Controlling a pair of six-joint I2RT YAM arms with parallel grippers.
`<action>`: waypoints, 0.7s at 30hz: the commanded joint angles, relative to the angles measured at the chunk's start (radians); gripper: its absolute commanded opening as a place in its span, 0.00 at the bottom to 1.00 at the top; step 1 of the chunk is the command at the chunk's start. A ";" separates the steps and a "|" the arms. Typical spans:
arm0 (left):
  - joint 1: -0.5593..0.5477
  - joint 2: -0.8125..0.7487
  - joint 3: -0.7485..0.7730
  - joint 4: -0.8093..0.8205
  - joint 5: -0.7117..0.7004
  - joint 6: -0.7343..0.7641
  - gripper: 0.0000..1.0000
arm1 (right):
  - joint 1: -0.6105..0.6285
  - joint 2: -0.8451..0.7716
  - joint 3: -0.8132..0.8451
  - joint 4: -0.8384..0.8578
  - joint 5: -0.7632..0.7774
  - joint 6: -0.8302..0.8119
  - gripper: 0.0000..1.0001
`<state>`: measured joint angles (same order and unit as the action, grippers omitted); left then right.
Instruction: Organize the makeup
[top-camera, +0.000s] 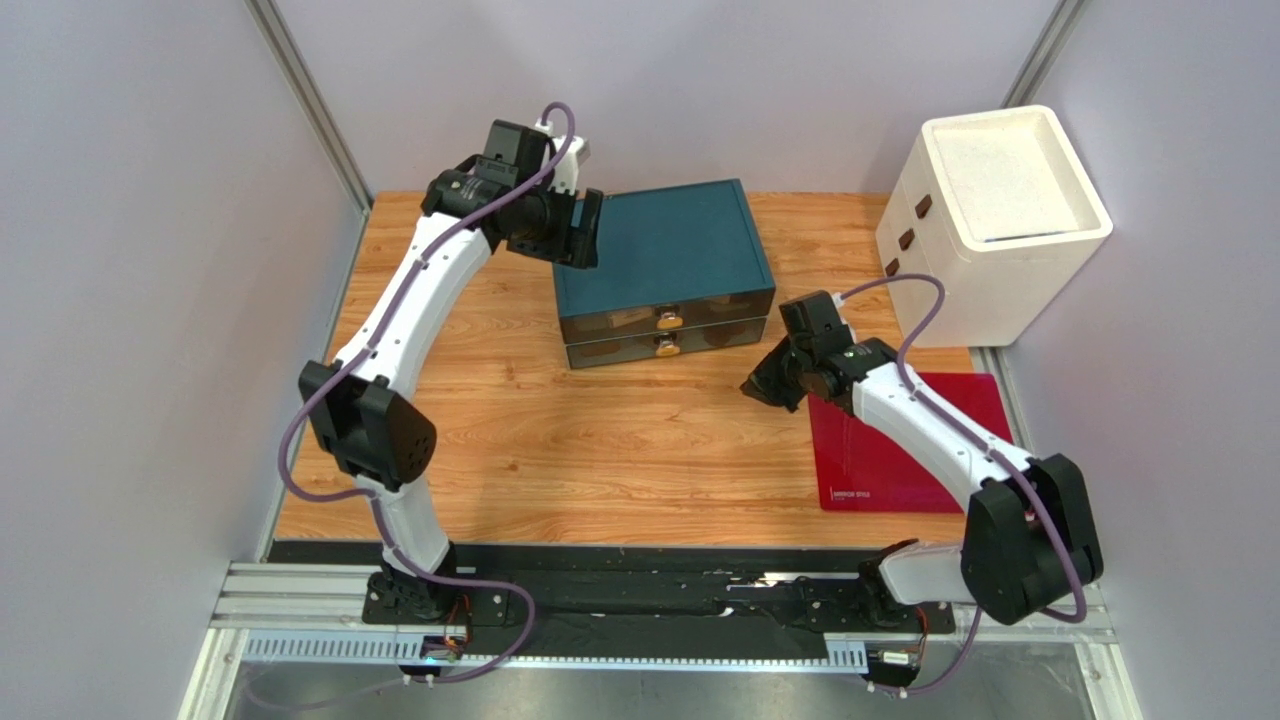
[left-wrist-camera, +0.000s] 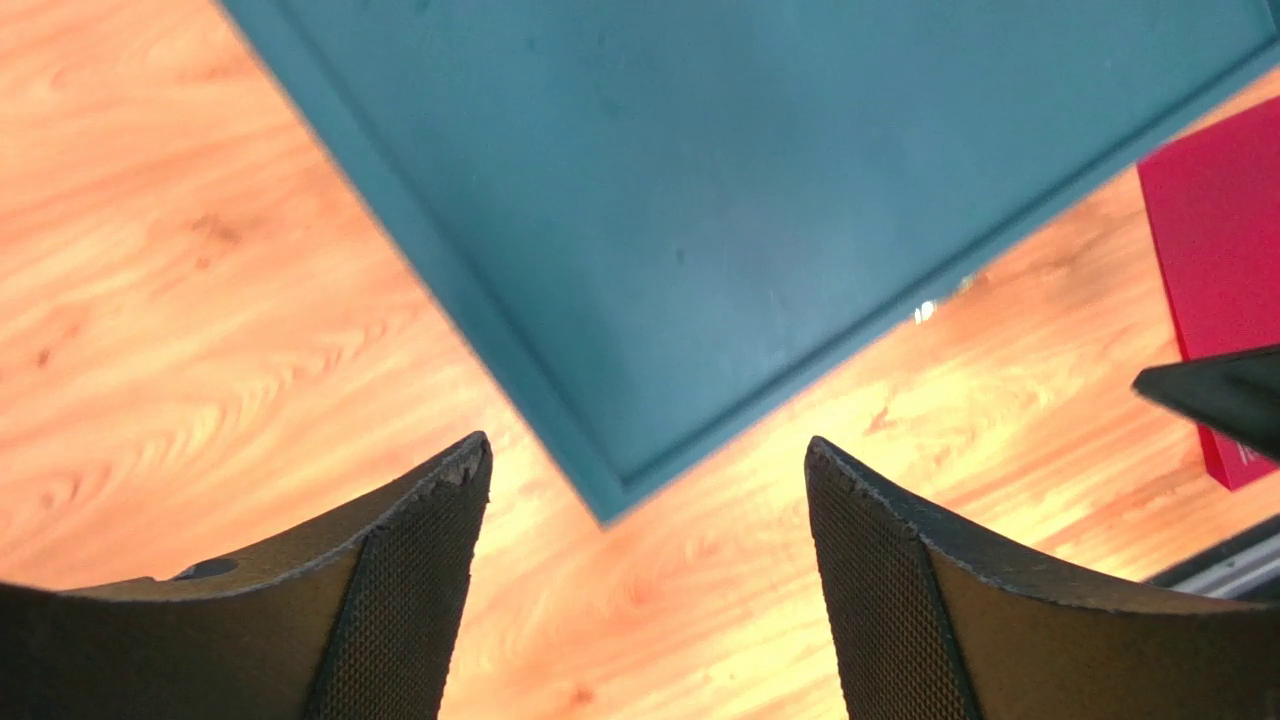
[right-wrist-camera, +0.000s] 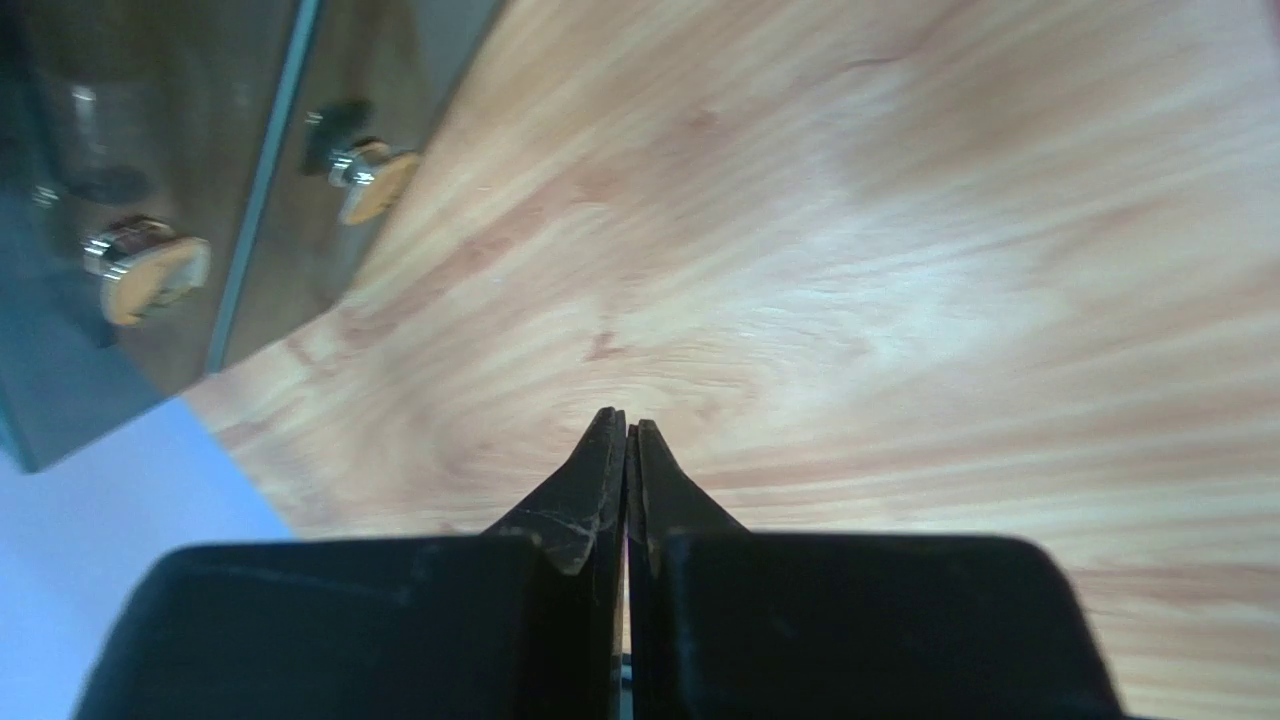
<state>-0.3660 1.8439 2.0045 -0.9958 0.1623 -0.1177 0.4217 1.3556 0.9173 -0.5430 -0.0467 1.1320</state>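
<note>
Fingers (left-wrist-camera: 436, 555) of the left hand (left-wrist-camera: 646, 450) fill the lower edge of the left wrist view, spread wide with bare worktop (left-wrist-camera: 181, 300) and one corner of the teal box (left-wrist-camera: 751, 195) showing in the gap; nothing is held between them. From the top view, the left hand (top-camera: 583, 228) sits at the far left edge of the box (top-camera: 661, 240), near its rear corner, with the arm reaching up along the left side of the worktop (top-camera: 601, 450). The right hand (right-wrist-camera: 625, 428) is fully closed, its two tips pressed together with nothing between them, and points at bare wood just off the drawer fronts. In the top view the right hand (top-camera: 766, 383) lies between the front right corner of the box and the far left corner of the red mat (top-camera: 902, 450); it does not touch the worktop. Both drawers, upper (top-camera: 669, 318) and lower (top-camera: 661, 350), are pushed in, each with a round knob (right-wrist-camera: 143, 270). Their fronts are dark and reflective, so the contents cannot be read. No view lets the makeup be made out. A white drawer cabinet stands at the far right corner, well apart from both hands.
</note>
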 joint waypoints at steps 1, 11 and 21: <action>0.009 -0.150 -0.067 0.039 -0.055 -0.019 0.83 | -0.009 -0.070 0.069 -0.181 0.162 -0.248 0.01; 0.079 -0.302 -0.335 0.037 0.036 -0.019 0.91 | -0.008 -0.095 0.310 -0.290 0.379 -0.625 0.61; 0.099 -0.471 -0.555 0.045 0.011 0.004 0.91 | -0.008 -0.125 0.354 -0.281 0.423 -0.742 0.89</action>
<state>-0.2741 1.4673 1.4803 -0.9756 0.1711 -0.1268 0.4171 1.2629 1.2331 -0.8272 0.3317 0.4652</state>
